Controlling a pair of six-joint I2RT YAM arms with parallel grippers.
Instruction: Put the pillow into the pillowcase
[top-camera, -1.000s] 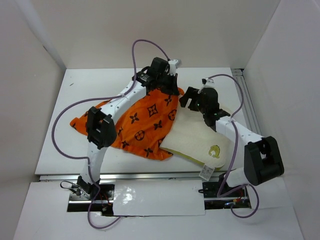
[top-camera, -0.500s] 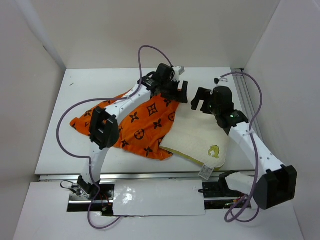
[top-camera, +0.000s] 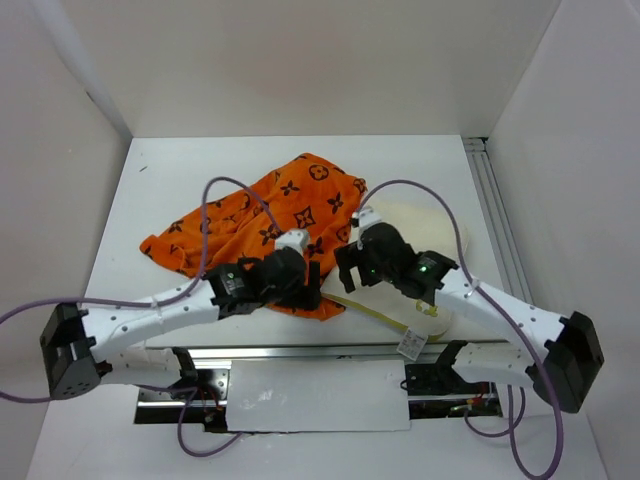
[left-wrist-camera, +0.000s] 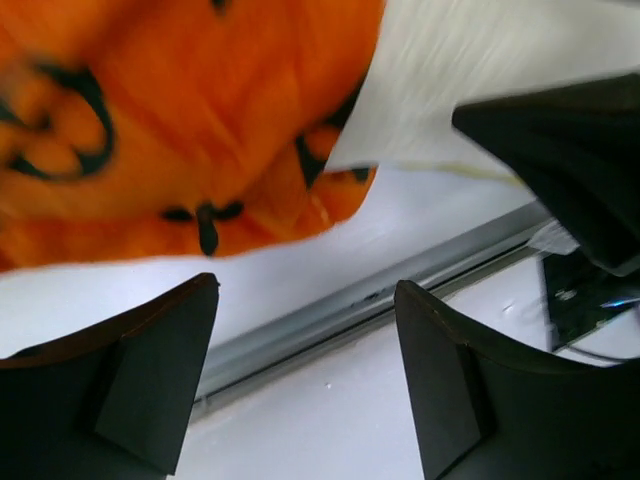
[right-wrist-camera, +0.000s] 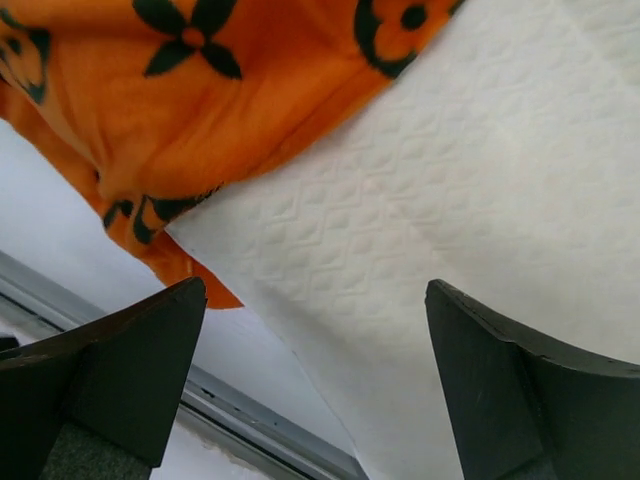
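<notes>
Overhead, the orange pillowcase (top-camera: 262, 215) lies crumpled across the middle of the counter (top-camera: 150, 180), and the cream pillow (top-camera: 418, 228) sits just to its right, its left edge tucked under the orange cloth, most of it not in the sack. Both arms are low at the near edge, the left tool (top-camera: 308, 285) and the right tool (top-camera: 348, 268) close together over the cloth's near corner. Only the wrist cameras settle the jaws. The left tool (left-wrist-camera: 305, 370) stands wide with nothing between its fingers, above bare counter (left-wrist-camera: 290, 265) and the metal rail (left-wrist-camera: 380, 295). The right tool (right-wrist-camera: 315, 390) is equally wide and empty, hovering over the quilted pillow (right-wrist-camera: 450, 200) where the pillowcase (right-wrist-camera: 230, 90) overlaps it. Half a second ago both tools were at the far side of the cloth. They have since swung back to the near edge, and the pillowcase lies about where it was.
</notes>
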